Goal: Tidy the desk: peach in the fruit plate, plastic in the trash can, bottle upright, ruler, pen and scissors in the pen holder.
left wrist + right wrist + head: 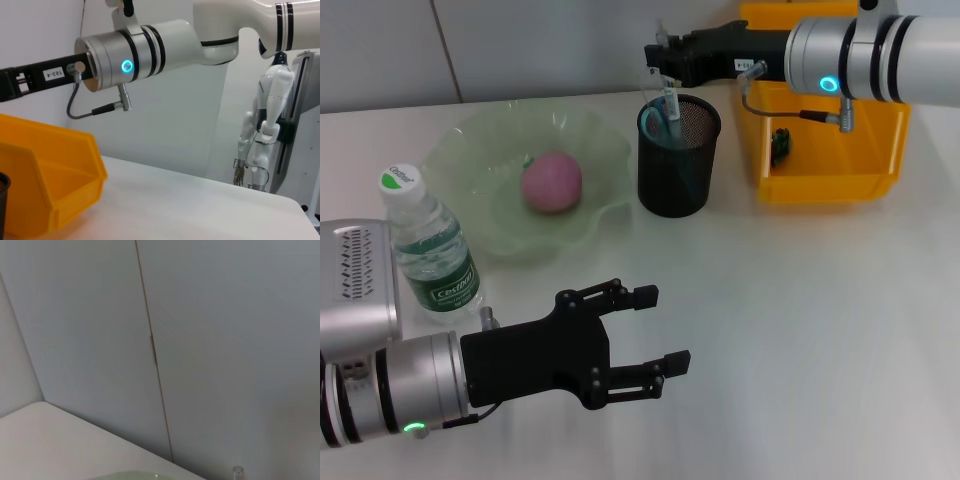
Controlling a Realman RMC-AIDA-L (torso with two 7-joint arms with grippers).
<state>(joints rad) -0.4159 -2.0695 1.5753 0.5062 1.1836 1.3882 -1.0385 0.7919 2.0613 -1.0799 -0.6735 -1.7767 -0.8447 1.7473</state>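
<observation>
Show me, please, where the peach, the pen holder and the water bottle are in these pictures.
peach [552, 182]: head view, middle of its pink top.
pen holder [678, 165]: head view, front of the black mesh wall.
water bottle [436, 263]: head view, on its green label.

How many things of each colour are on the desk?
Green: 1, the fruit plate
Pink: 1, the peach
Black: 1, the pen holder
Yellow: 1, the bin
Clear: 1, the bottle, green cap and label
Total: 5
</observation>
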